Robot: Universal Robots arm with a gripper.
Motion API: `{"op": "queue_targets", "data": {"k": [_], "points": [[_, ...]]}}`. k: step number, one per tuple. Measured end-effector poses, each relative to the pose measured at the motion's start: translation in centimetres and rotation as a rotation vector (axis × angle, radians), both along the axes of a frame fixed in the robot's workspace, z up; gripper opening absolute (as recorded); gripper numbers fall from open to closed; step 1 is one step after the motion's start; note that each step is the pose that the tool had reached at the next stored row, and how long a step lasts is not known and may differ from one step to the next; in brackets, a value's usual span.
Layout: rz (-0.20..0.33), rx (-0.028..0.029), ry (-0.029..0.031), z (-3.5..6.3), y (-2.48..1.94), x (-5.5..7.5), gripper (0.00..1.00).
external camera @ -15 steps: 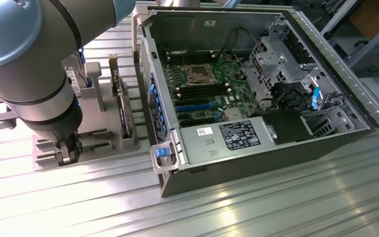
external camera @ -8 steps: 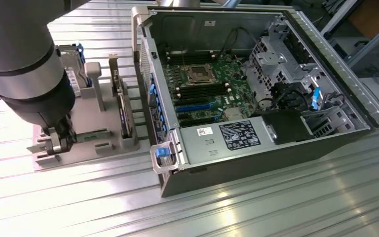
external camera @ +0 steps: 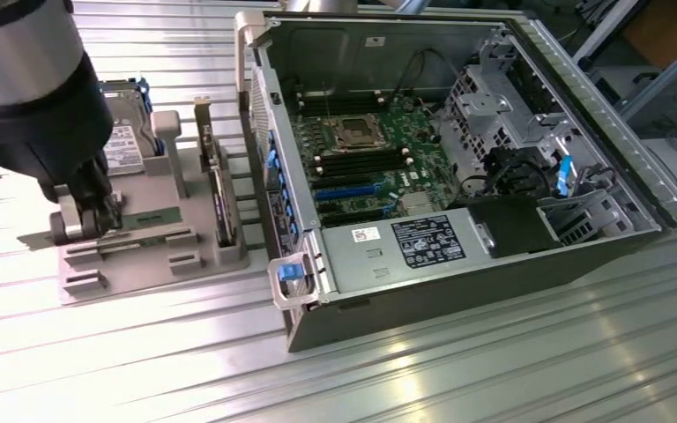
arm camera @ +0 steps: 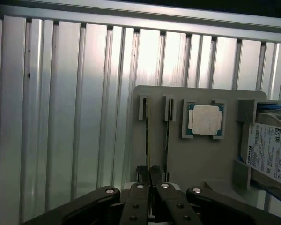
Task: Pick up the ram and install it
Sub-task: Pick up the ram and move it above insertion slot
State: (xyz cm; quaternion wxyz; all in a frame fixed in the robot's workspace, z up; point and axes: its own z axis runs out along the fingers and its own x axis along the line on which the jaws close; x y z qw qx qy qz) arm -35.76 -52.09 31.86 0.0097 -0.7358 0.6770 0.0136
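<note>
End of the ram — hidden behind the gripper.

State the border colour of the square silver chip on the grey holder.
Green, edging the square silver chip; clearest in wrist view.

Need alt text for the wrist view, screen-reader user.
The gripper is raised above a grey holder on the ribbed metal table, holding the ram, which is lifted out of its slot. A second thin stick, a silver CPU chip and a labelled hard drive sit in the same holder.
</note>
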Motion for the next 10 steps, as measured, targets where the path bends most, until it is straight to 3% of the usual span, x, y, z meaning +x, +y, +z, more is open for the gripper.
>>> {"op": "queue_targets", "data": {"k": [2, 4, 7, 8, 10], "points": [[0.000, 0.0000, 0.0000, 2.58, 0.00, 0.0, 0.12], [0.000, 0.0001, 0.0000, 3.70, 0.00, 0.0, 0.12], [0.000, 0.0001, 0.0000, 6.32, 0.00, 0.0, 0.12], [0.000, 0.0000, 0.0000, 6.99, 0.00, 0.0, 0.12], [0.000, 0.0001, -0.0001, 6.99, 0.00, 0.0, 0.12]]}}
